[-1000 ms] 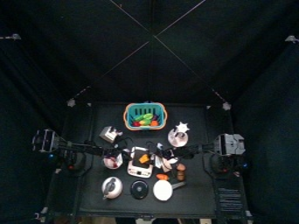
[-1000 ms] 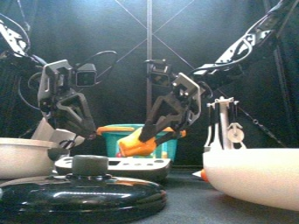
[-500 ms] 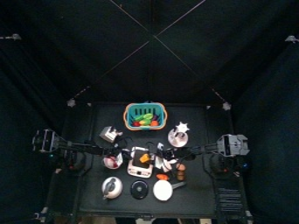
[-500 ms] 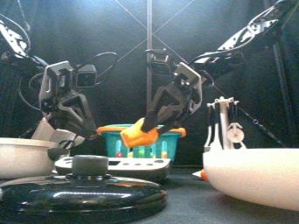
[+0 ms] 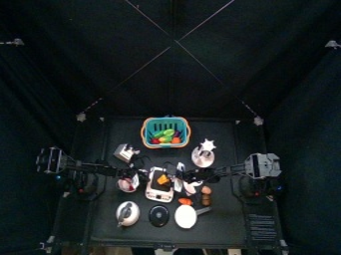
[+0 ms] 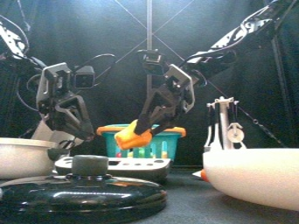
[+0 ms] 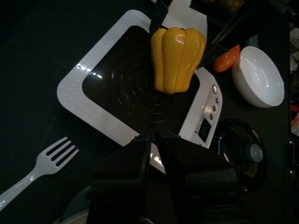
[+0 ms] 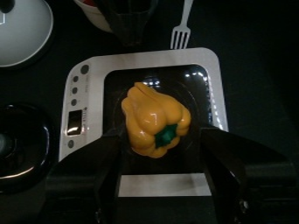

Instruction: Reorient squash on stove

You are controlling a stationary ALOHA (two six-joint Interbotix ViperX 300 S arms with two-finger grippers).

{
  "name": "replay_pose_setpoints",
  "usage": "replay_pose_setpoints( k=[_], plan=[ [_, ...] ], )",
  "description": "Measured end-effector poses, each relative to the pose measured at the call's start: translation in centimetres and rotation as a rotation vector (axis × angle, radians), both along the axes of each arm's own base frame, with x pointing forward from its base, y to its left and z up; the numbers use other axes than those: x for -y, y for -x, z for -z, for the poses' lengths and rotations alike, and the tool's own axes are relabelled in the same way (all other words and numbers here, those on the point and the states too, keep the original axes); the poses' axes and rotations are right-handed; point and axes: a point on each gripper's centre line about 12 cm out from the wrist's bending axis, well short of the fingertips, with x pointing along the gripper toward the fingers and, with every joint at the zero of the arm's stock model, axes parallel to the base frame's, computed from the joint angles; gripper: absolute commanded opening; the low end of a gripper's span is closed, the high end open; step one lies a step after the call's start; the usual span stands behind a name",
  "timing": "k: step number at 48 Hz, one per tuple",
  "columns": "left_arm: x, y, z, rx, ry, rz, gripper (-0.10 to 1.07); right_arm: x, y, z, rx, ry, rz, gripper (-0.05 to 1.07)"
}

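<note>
The yellow squash (image 8: 152,121), with its green stem end, hangs above the white stove (image 8: 93,79). My right gripper (image 8: 158,144) is shut on it, one jaw against each side. From the front the squash (image 6: 135,136) is tilted in the air over the stove (image 6: 114,164). The left wrist view shows the squash (image 7: 176,57) over the stove's (image 7: 100,92) dark burner. My left gripper (image 7: 153,156) stands shut beside the stove with nothing in it. From above, the squash (image 5: 163,179) is a small spot on the stove (image 5: 158,187).
A green basket (image 5: 164,130) of toy food stands behind the stove. A white fork (image 7: 35,175), a white bowl (image 7: 257,77) and an orange-red food (image 7: 226,58) lie around the stove. A black pot lid (image 6: 82,194) and a white plate (image 6: 257,177) sit near the front edge.
My right gripper has carried the squash leftward and slightly higher over the stove, tilting it more upright. The left arm has stayed put.
</note>
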Motion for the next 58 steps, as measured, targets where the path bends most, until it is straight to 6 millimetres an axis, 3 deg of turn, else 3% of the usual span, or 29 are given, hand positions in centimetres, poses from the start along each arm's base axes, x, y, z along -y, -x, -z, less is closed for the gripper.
replay_pose_setpoints(
  k=[21,32,46,58],
  plan=[
    [0.0,0.0,-0.1,0.003,-0.001,0.002,0.58,-0.4,-0.4,0.6,-0.039,0.004,0.020,0.73],
    [0.0,0.0,-0.1,0.003,-0.001,0.002,0.58,-0.8,-0.4,1.2,-0.052,-0.015,0.028,0.82],
    [0.0,0.0,-0.1,0.003,-0.001,0.002,0.58,-1.3,-0.4,1.4,-0.057,-0.014,0.017,1.00],
    [0.0,0.0,-0.1,0.003,-0.002,0.004,0.58,-1.9,-0.4,1.4,-0.058,-0.014,0.003,1.02]
  ],
)
